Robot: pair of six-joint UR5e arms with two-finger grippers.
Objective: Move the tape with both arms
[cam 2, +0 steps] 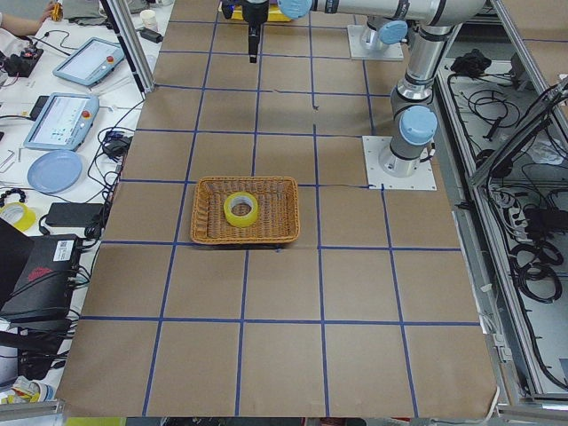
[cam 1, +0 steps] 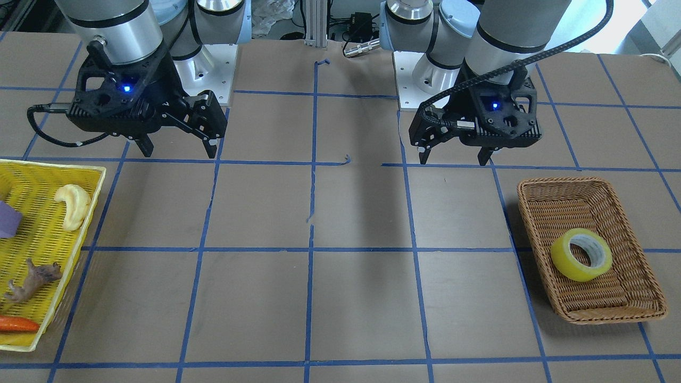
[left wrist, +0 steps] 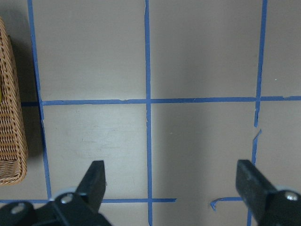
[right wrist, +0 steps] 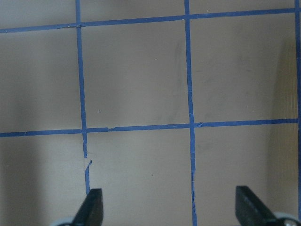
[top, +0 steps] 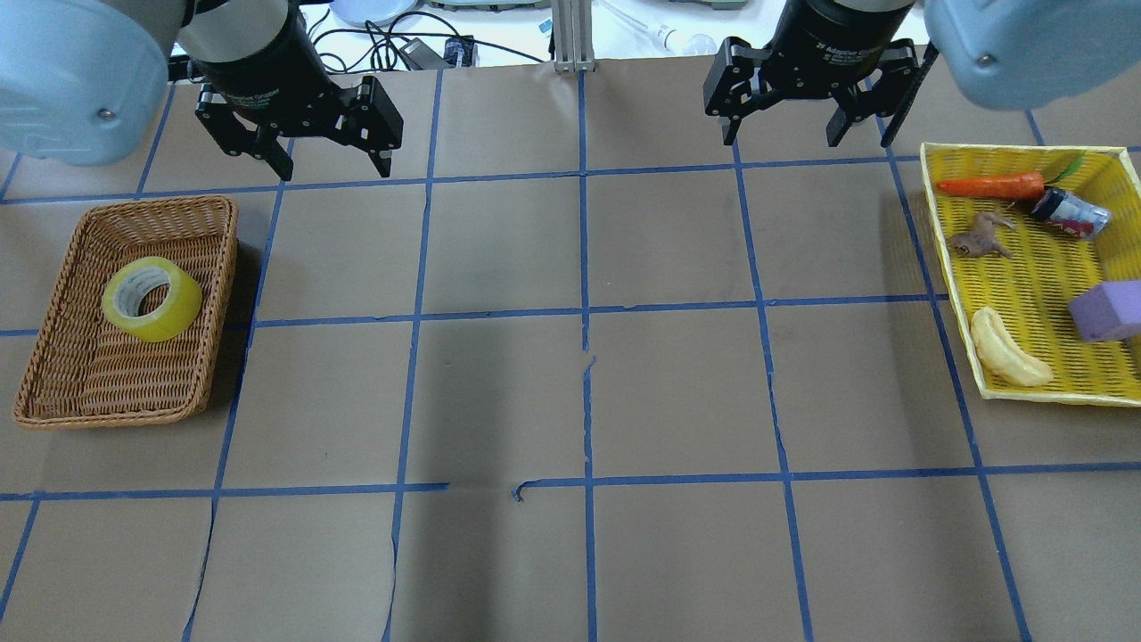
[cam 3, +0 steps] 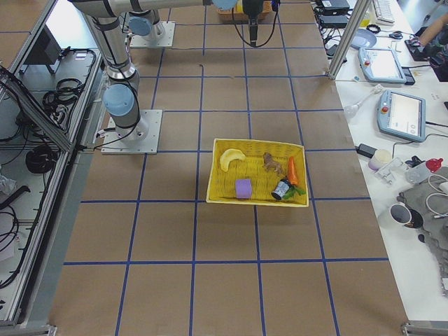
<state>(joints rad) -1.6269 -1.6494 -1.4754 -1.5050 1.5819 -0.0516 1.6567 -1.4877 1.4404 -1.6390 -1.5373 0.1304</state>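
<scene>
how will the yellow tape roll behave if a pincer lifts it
The tape looks like a stiff ring, so it probably keeps its shape. Its glossy side may be slippery. Being round, it might roll if set on edge.

A yellow basket [cam 3: 253,165] on the table [cam 3: 168,231] holds a banana [cam 3: 231,159], purple block [cam 3: 243,187] and carrot [cam 3: 292,171].

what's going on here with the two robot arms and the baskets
Nothing is held yet. The wide roll of translucent yellow packing tape lies in the brown wicker basket on the robot's left. The left gripper and right gripper both hang open and empty above the table. A yellow plastic mesh basket sits on its right.
</scene>
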